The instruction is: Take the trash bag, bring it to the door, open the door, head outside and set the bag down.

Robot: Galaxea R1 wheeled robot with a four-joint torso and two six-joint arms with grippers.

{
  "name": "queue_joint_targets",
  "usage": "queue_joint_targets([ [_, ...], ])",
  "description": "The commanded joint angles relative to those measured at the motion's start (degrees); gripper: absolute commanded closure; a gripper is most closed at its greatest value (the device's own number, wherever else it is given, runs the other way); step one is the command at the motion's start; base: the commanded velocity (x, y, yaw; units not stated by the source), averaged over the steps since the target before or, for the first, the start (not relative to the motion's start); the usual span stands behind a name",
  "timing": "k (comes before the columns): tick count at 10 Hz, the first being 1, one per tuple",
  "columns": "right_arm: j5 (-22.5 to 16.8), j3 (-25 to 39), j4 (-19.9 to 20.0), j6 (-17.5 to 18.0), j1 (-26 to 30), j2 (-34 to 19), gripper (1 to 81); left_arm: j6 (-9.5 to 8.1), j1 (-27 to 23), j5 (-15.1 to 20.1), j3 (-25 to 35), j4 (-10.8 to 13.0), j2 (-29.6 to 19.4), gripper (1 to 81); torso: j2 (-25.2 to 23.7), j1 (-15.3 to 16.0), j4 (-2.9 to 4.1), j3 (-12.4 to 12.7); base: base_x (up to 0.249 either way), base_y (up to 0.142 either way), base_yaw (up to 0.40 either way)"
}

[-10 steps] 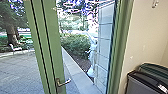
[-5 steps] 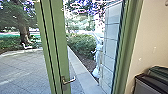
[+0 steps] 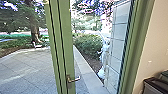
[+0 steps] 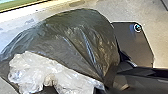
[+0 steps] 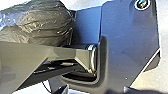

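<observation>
Head cam's swung L since earlier; paved yd (image 3: 25, 72) beyond green door (image 3: 67, 50), beige wall (image 3: 158, 42) R; claw state, L/R: can't tell.

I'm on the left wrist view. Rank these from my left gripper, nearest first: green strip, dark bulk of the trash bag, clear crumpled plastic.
1. Clear crumpled plastic: bunched on the camera's side of the bag.
2. Dark bulk of the trash bag: just behind that plastic.
3. Green strip: beyond the bag, across the pale floor.
</observation>
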Motion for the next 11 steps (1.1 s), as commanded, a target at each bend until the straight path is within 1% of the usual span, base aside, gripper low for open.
queue_joint_targets([
  [1,-2.5,0.85,-0.06,-0.11,2.6,0.08,1.0,0.47,-2.7,2.43,1.09,0.52,-1.01,81.1,0.0,0.05,0.0,0.0,0.0,0.0,0.187],
  [11,-2.5,0.41,-0.41,-0.11,2.6,0.69,1.0,0.55,-2.7,2.52,0.73,0.61,-0.91,81.1,0.0,0.05,0.0,0.02,0.0,0.0,0.228],
])
